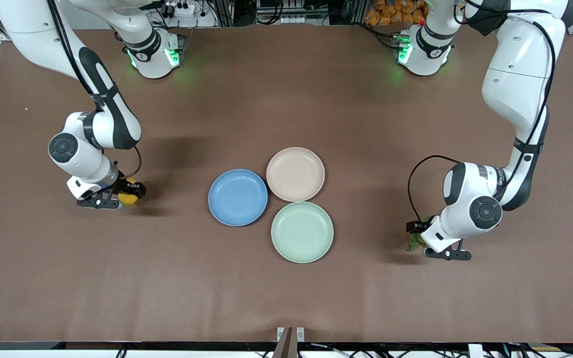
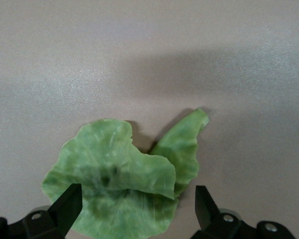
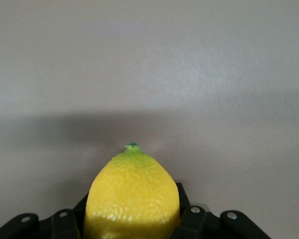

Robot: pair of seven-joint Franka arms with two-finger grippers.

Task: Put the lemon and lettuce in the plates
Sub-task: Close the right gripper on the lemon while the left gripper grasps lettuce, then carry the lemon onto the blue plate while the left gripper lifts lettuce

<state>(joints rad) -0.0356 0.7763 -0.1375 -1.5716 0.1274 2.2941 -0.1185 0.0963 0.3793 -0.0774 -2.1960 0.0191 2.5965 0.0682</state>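
Note:
The lemon (image 1: pixel 129 198) is low at the table toward the right arm's end, and my right gripper (image 1: pixel 123 197) is shut on it. In the right wrist view the lemon (image 3: pixel 132 196) fills the gap between the fingers, which press on both its sides. The lettuce (image 1: pixel 414 242) lies on the table toward the left arm's end. My left gripper (image 1: pixel 420 237) is low over it and open. In the left wrist view the lettuce (image 2: pixel 119 184) lies between the spread fingertips (image 2: pixel 70 204). The blue plate (image 1: pixel 238 197) and the beige-pink plate (image 1: pixel 295 174) sit empty mid-table, touching.
A pale mint-green plate (image 1: pixel 302 231) sits empty beside the two plates, nearer to the front camera. The brown table (image 1: pixel 286 99) stretches bare between the plates and each gripper. The arm bases stand along the back edge.

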